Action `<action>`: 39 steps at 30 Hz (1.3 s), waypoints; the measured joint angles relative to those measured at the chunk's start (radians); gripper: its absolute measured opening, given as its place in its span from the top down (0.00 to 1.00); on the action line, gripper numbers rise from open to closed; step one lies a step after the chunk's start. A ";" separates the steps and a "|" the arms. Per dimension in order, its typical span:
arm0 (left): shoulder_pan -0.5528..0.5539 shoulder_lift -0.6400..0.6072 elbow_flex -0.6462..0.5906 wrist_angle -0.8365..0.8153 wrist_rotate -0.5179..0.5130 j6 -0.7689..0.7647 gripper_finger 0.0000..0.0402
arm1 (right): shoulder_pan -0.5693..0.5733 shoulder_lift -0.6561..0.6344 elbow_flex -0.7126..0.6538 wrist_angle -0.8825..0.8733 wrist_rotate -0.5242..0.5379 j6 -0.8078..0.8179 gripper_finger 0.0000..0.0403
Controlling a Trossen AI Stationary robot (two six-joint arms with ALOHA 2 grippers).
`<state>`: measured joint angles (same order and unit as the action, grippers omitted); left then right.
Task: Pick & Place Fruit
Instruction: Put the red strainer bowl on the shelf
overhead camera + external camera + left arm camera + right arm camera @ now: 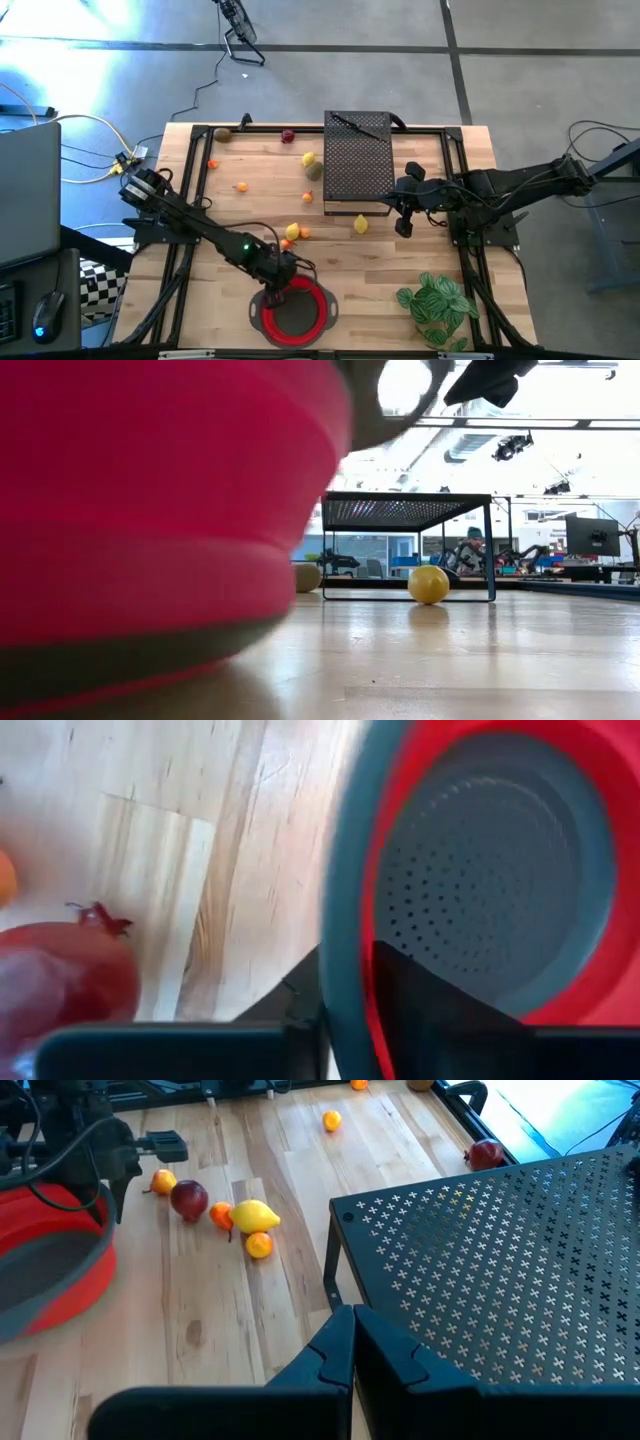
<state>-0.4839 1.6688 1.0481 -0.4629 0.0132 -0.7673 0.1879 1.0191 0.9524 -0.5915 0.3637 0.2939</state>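
Note:
The red bowl with a grey rim stands near the table's front edge and fills the low view's left. My left gripper is shut on its rim. Small fruit lie scattered on the wood: a dark red one just beside the bowl, a yellow one, orange ones, another dark red one at the back. My right gripper hangs shut above the table beside the black rack, holding nothing. My left gripper has the bowl's grey rim on the bowl's far left side, with one finger inside the bowl and the other outside. The fingers slant down from the table's far left.
A black perforated rack stands on legs at the table's middle back, a yellow fruit in front of it. A green leafy plant sits at the front right. Black frame rails run along the table's sides.

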 joint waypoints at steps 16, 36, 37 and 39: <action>0.014 -0.022 0.095 -0.048 0.047 0.109 0.99 | 0.000 0.000 0.000 -0.002 -0.014 0.001 1.00; 0.232 -0.228 0.394 -0.487 0.045 0.389 0.99 | 0.090 -0.052 -0.001 -0.048 -0.086 0.080 1.00; 0.244 -0.239 0.394 -0.498 0.045 0.399 0.99 | 0.094 -0.052 -0.001 -0.048 -0.086 0.080 1.00; 0.273 -0.265 0.397 -0.516 0.045 0.412 0.99 | 0.101 -0.051 -0.001 -0.049 -0.087 0.089 1.00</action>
<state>-0.2110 1.4035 1.4456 -0.9794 0.0577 -0.3550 0.2884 0.9680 0.9512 -0.6403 0.2772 0.3830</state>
